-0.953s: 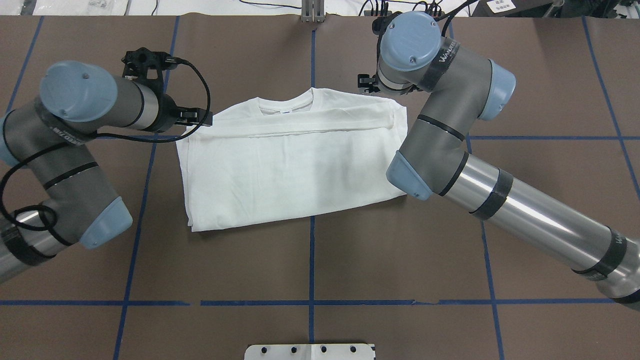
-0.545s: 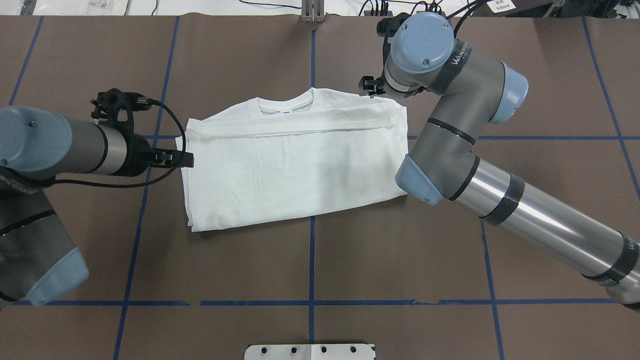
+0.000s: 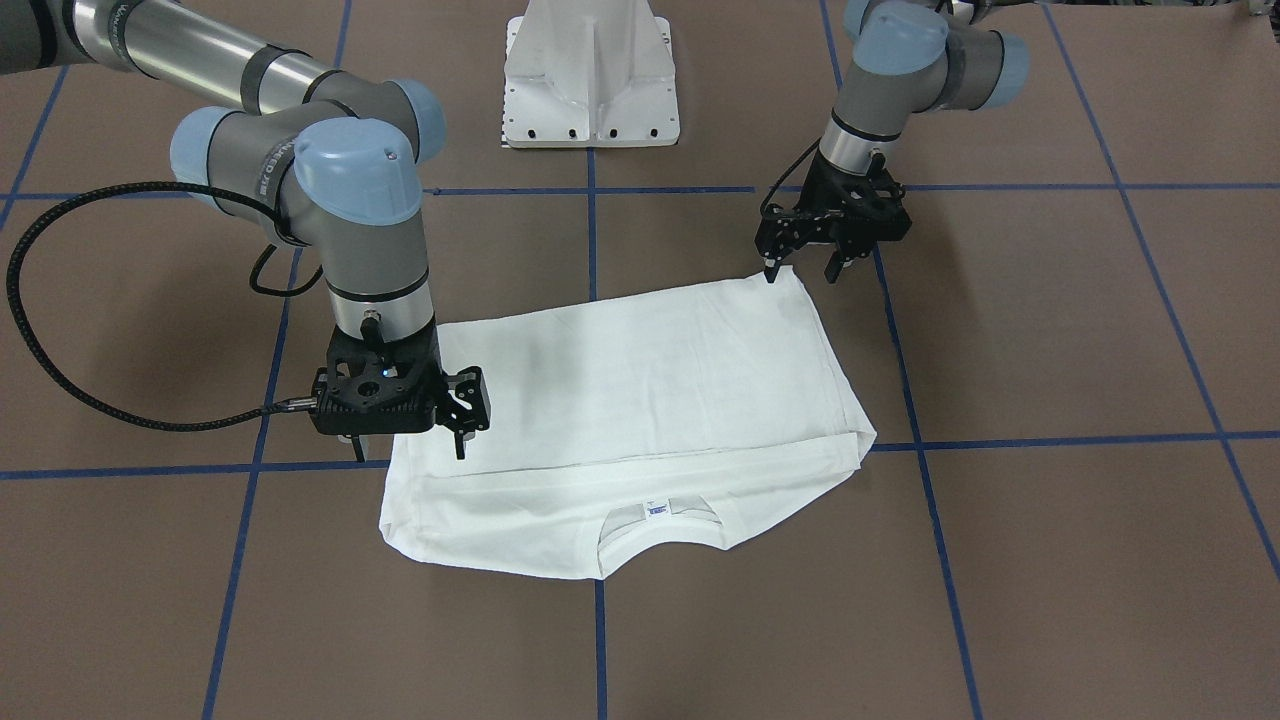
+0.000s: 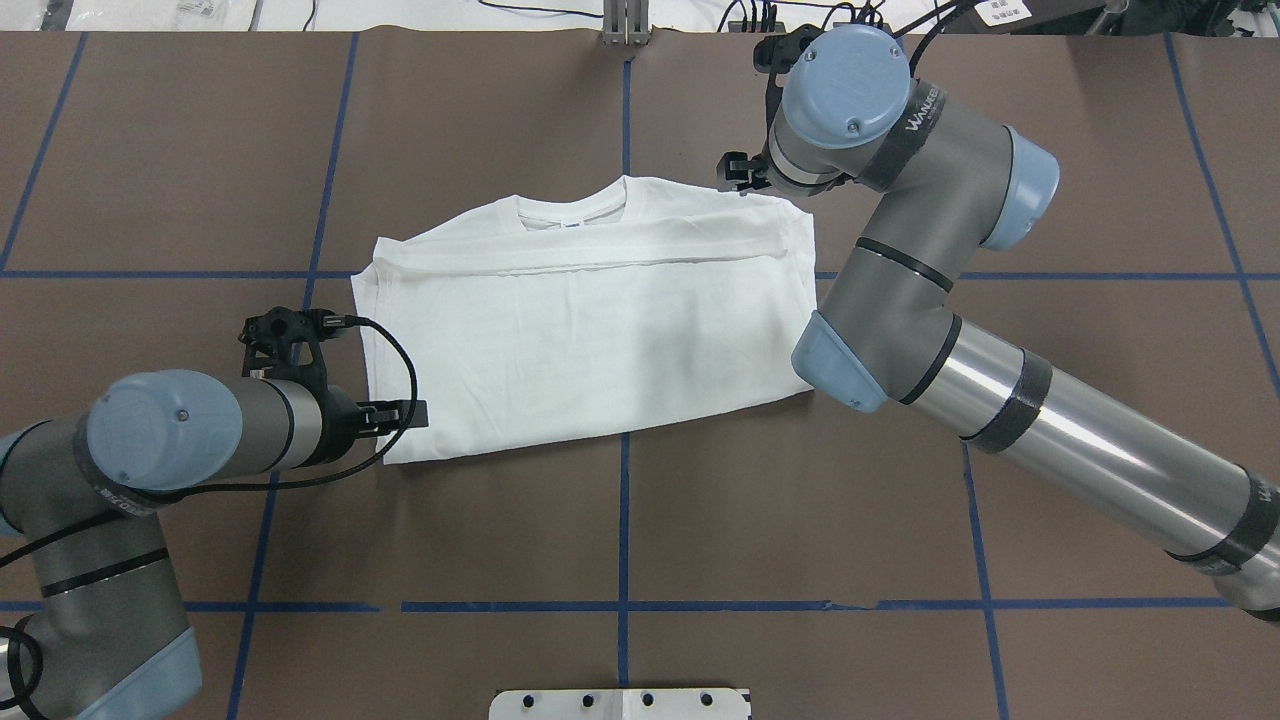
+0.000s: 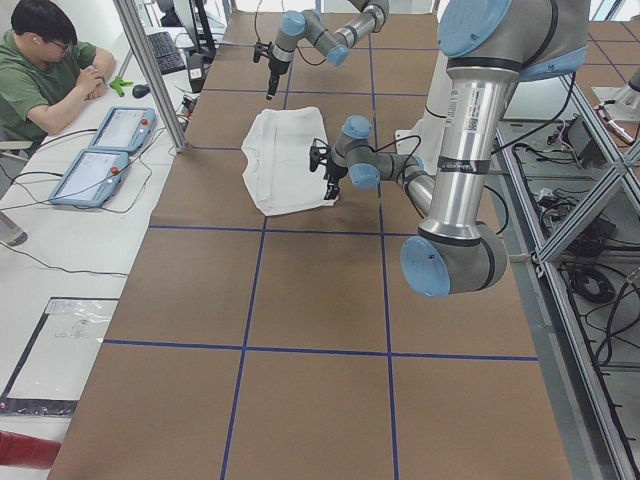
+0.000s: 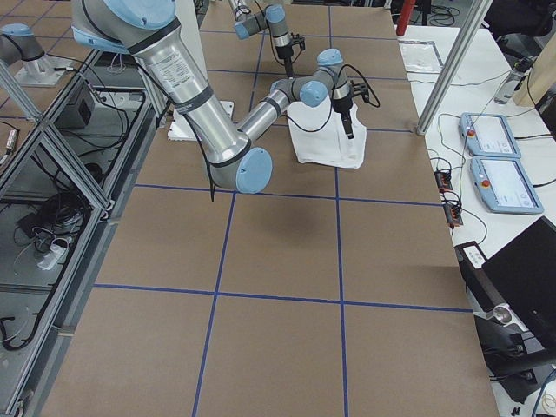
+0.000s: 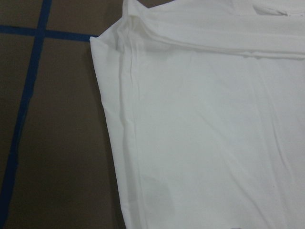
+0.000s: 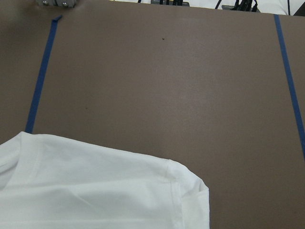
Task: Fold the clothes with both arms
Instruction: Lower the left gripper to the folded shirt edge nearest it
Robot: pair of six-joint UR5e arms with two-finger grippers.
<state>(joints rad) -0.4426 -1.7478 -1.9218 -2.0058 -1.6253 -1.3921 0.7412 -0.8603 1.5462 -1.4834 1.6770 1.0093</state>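
Observation:
The white T-shirt (image 4: 590, 320) lies folded into a rectangle on the brown table, its ribbed collar (image 3: 655, 520) and small tag at the far edge from the robot. My left gripper (image 3: 802, 272) hangs open just above the shirt's near left corner (image 4: 395, 450), fingers pointing down, nothing between them. My right gripper (image 3: 408, 452) is open over the far right corner, one finger above the cloth, the other off its edge. The left wrist view shows the shirt's folded left edge (image 7: 128, 119); the right wrist view shows the rounded corner (image 8: 186, 186). No fingers appear in either.
The white pedestal base (image 3: 590, 80) stands on the robot's side of the table. Blue tape lines (image 4: 622, 500) grid the brown surface. A black cable (image 3: 60, 300) loops beside the right arm. A person (image 5: 40, 60) sits at a side table with tablets (image 5: 100, 150).
My left arm has swung back from the shirt's far left corner, along its left edge, to the near left corner. The right arm shifted slightly right and then held. The shirt has not moved.

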